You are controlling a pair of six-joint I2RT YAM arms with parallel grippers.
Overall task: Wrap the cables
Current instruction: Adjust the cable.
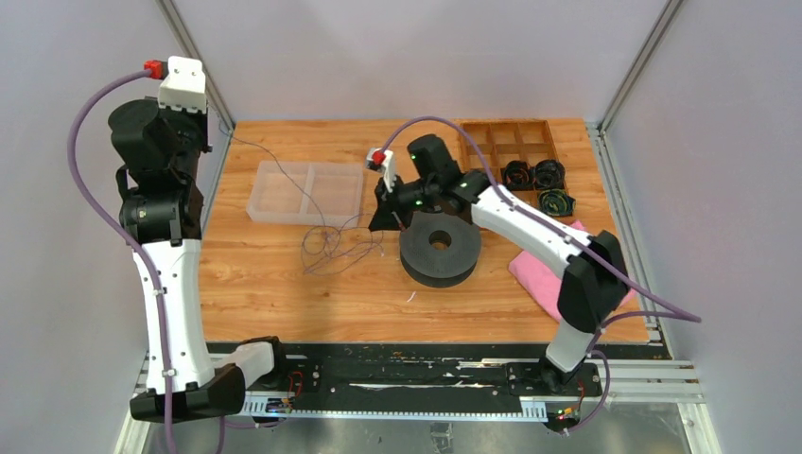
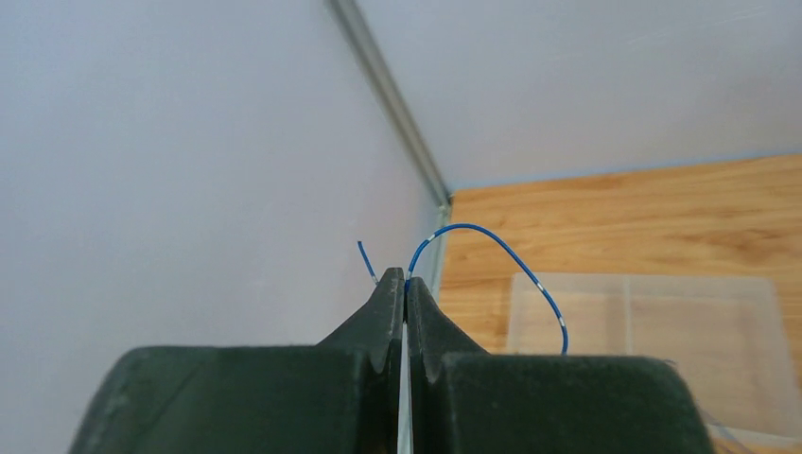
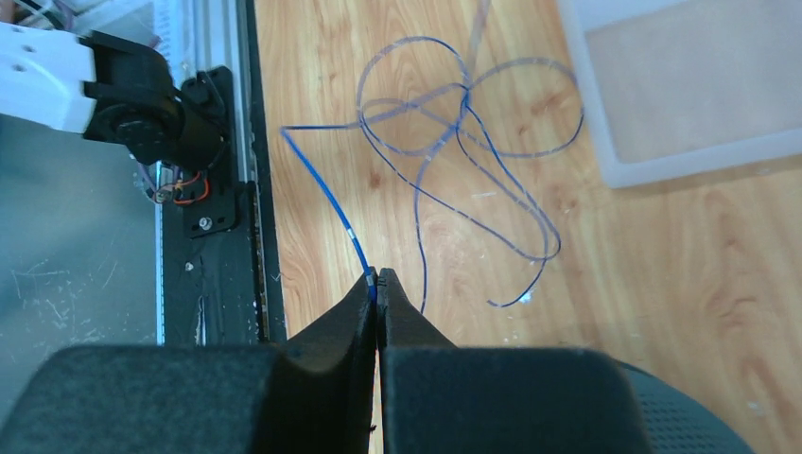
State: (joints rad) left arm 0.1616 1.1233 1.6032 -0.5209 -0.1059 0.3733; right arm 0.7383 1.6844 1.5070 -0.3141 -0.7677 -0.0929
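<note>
A thin blue-black cable (image 1: 331,244) lies in loose loops on the wooden table, left of a black round spool (image 1: 439,251). One strand rises from the loops to my left gripper (image 1: 216,125), held high at the far left by the wall. In the left wrist view that gripper (image 2: 405,280) is shut on the cable (image 2: 492,232), which arcs out of the fingertips with a short end beside them. My right gripper (image 1: 386,216) hangs at the spool's left edge. It (image 3: 376,278) is shut on another stretch of the cable (image 3: 454,123), whose loops spread on the wood below.
A clear plastic tray (image 1: 307,192) sits behind the loops. A wooden compartment box (image 1: 506,142) at the back right has small black coiled bundles (image 1: 534,175) in it. A pink cloth (image 1: 539,270) lies under the right arm. The table's black front rail (image 3: 213,208) is well away from the right gripper.
</note>
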